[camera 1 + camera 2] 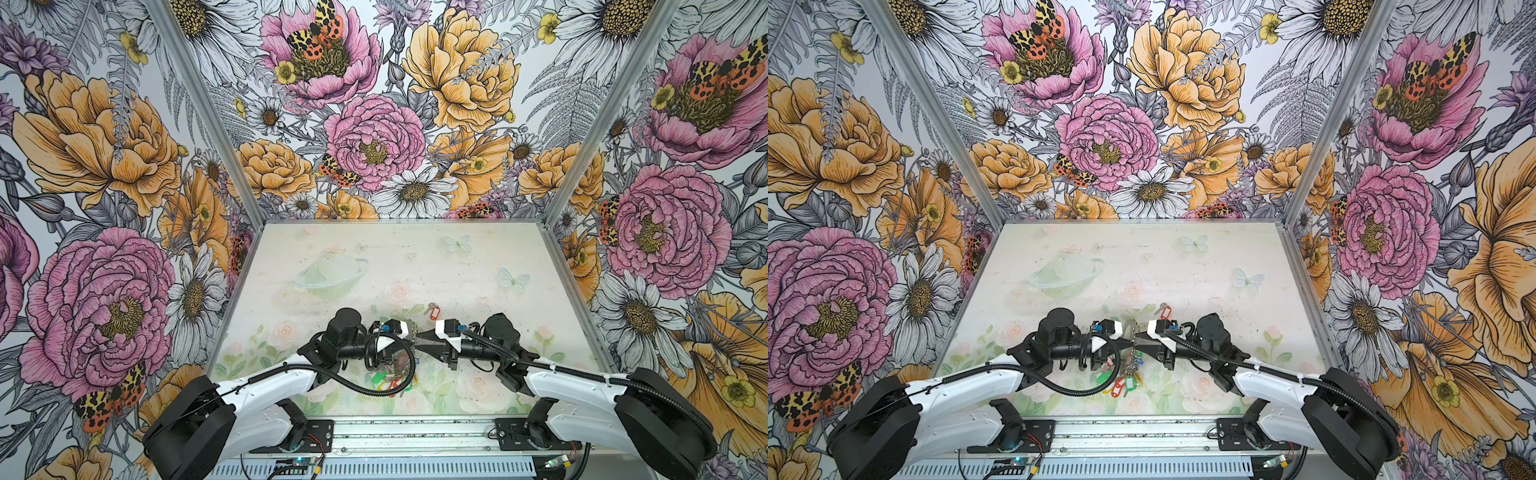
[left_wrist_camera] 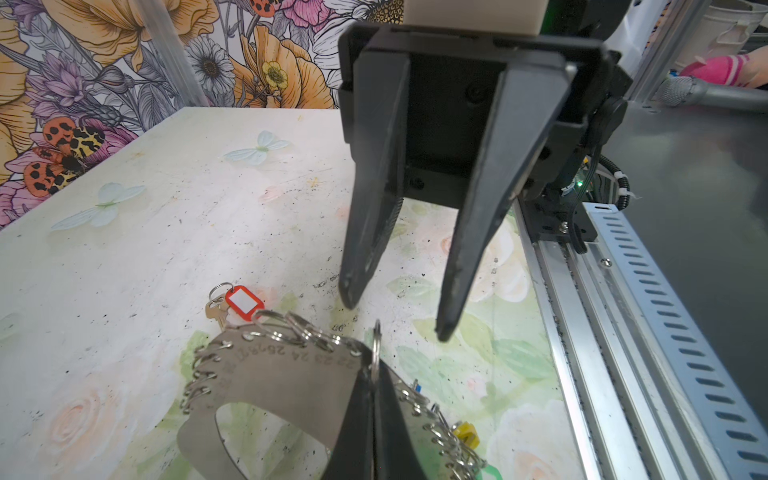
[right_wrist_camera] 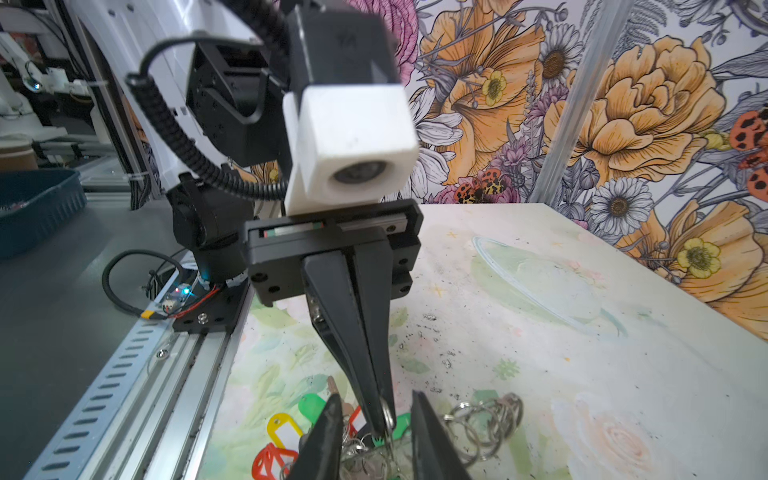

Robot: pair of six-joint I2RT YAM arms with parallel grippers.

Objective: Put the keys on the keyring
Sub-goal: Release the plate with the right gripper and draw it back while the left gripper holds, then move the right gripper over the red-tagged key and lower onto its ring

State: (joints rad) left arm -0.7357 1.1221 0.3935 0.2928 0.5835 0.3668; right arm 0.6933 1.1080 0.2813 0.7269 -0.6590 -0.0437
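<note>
keys (image 2: 241, 301) beside keyring (image 2: 282, 374), clearest from left wrist

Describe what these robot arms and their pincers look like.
The left arm and right arm match: white-shelled, with bulky black joints and ribbed black cables. A white camera block tops each. The left pincer and right pincer are black, with two long tapering fingers.

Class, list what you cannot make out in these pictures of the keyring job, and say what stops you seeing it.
- keyring: lower part cut off by the left wrist view's edge; in both top views the left arm covers most of it.
- left tool: exactly which part of the keyring it pinches, its own fingers hide.
- keys: teeth too small in both top views.
</note>
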